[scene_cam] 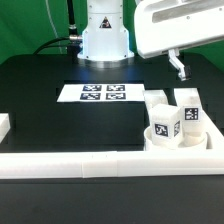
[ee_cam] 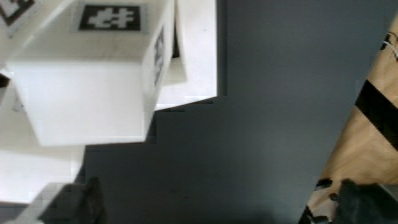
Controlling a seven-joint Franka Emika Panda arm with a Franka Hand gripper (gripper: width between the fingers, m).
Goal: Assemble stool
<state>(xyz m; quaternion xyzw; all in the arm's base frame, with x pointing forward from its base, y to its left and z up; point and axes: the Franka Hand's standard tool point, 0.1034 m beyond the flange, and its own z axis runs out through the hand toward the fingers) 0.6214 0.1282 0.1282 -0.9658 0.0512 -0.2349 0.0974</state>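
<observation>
White stool legs [scene_cam: 176,120] stand upright on the seat [scene_cam: 177,136], off to the left of our gripper [scene_cam: 180,72]; we judge the jaws fully open, holding nothing.

The arm [scene_cam: 105,30] is glossy white, with a rounded cylindrical base on a dark ring and black cables beside it. A broad white housing [scene_cam: 175,25] tops the wrist. The gripper [scene_cam: 180,68] beneath shows white fingers [scene_cam: 181,71] under the white housing.
</observation>
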